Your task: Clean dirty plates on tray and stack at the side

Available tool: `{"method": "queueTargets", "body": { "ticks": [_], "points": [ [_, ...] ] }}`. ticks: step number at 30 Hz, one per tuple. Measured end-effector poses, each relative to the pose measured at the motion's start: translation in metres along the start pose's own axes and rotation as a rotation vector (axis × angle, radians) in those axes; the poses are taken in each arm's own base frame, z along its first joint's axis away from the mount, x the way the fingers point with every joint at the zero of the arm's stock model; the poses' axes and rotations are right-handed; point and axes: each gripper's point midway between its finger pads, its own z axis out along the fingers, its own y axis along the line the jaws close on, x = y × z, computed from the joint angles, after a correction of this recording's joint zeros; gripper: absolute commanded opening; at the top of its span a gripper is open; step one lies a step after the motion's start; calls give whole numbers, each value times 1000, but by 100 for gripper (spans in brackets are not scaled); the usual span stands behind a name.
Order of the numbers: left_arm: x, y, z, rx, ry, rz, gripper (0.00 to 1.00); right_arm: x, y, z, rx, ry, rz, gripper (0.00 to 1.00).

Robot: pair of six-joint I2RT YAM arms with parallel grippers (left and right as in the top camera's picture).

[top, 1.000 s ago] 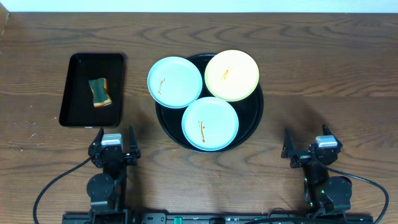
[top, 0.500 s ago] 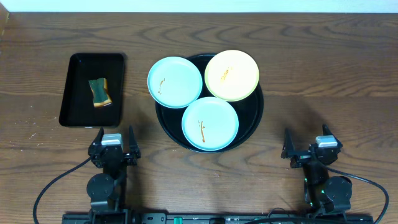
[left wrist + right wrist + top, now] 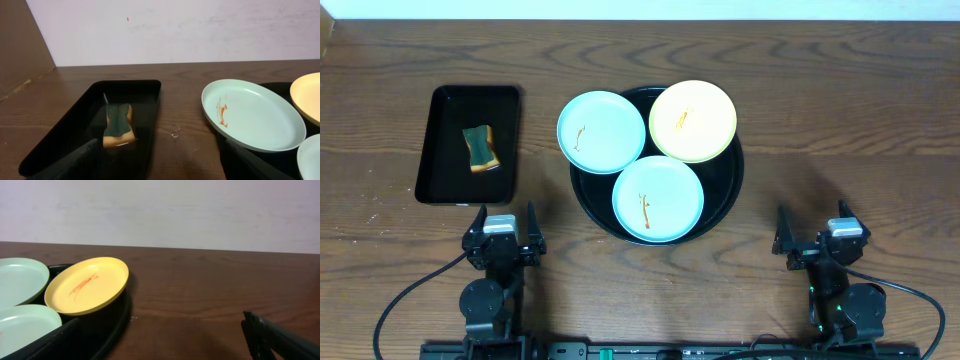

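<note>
You're looking at the round black tray (image 3: 728,195) mid-desk (image 3: 850,100), carrying all 3 dirty pcs, each showing an orange-brown streak. The yellow plate (image 3: 693,120) is leaning on the tray's far-right rim. A blue-green plate (image 3: 601,131) is overhanging its far-left rim. The 2nd blue-green plate (image 3: 658,198) is lying at its near edge. The L claw (image 3: 506,222) is sitting near-left of the tray, fingers spread wide & holding nothing. The R claw (image 3: 812,232) is sitting near-right, likewise spread & empty. Left of the tray, a rect. black tray (image 3: 438,180) is holding a green-and-yellow sponge (image 3: 481,148).
</note>
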Motion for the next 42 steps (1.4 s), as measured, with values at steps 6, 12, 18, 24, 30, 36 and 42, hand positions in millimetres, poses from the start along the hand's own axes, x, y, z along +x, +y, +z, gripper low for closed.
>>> {"method": "queueTargets", "body": {
  "ticks": [6,12,18,24,30,36,42],
  "points": [
    [0,0,0,0,0,-2,76,0,0,0,2,0,0,99],
    [1,0,0,1,3,-11,76,0,0,0,2,0,0,99],
    [2,0,1,0,10,-88,76,-2,0,0,2,-7,0,99],
    [1,0,0,0,12,-158,76,-14,0,0,2,-57,1,99],
    [-5,0,-5,-1,51,-183,76,-24,5,-1,-30,-98,1,99],
    [-52,4,-13,-2,58,-186,76,-30,11,-3,-64,-114,-1,99],
    [-94,2,-7,18,129,-185,76,-56,20,-7,-119,-145,-5,99]
  ]
}}
